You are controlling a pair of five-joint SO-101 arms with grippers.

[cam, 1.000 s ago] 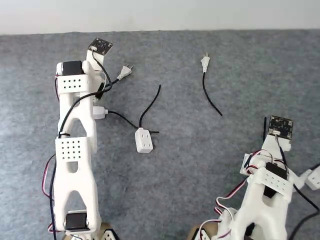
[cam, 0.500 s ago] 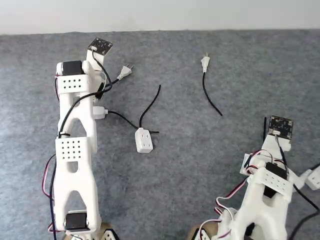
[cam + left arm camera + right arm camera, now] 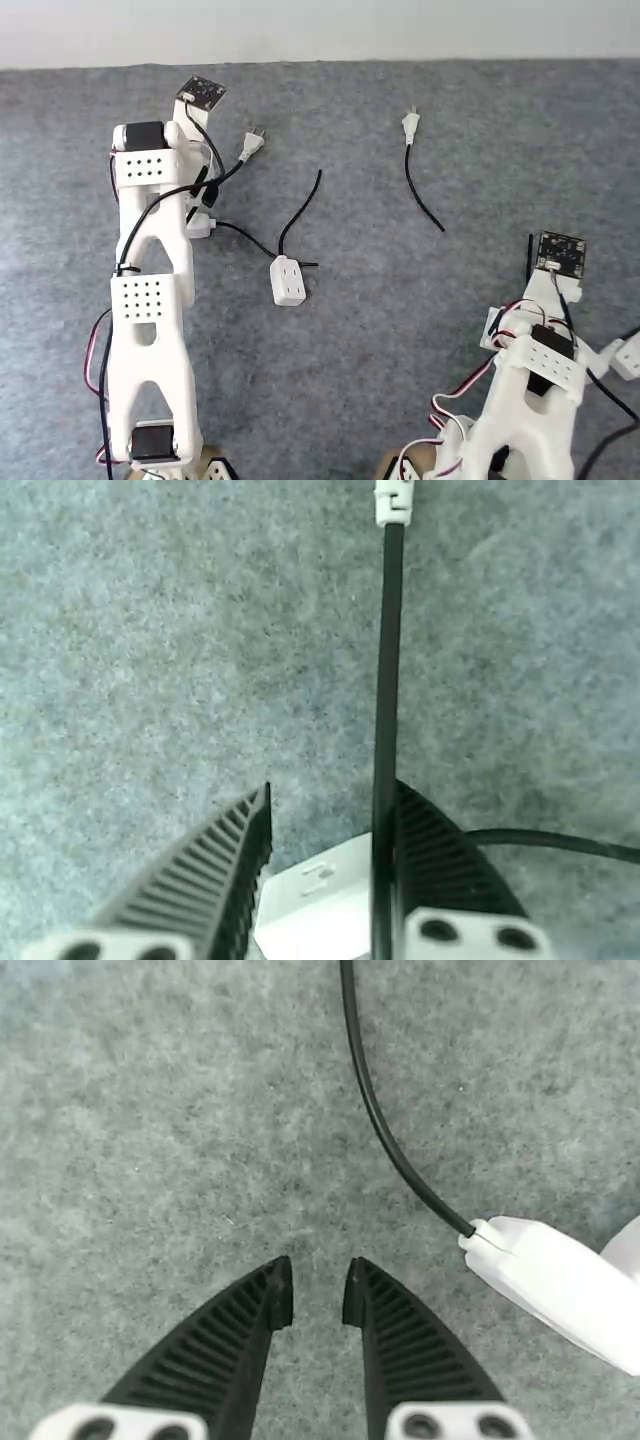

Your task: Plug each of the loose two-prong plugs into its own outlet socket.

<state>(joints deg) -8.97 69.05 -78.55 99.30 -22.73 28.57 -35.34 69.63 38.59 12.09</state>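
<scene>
Left wrist view — left fingers (image 3: 432, 852) spread astride a white block (image 3: 315, 900), perhaps a socket; right fingers (image 3: 250, 1335) slightly parted.

The left arm (image 3: 150, 300) is hiding most of a white block (image 3: 203, 226), perhaps an outlet socket, at nine o'clock.

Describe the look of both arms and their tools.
The left arm and right arm are white plastic with dotted hole grids, black motors and loose black, red and white wires. The left tool and right tool each have two black, ribbed, pointed fingers on white bases.
</scene>
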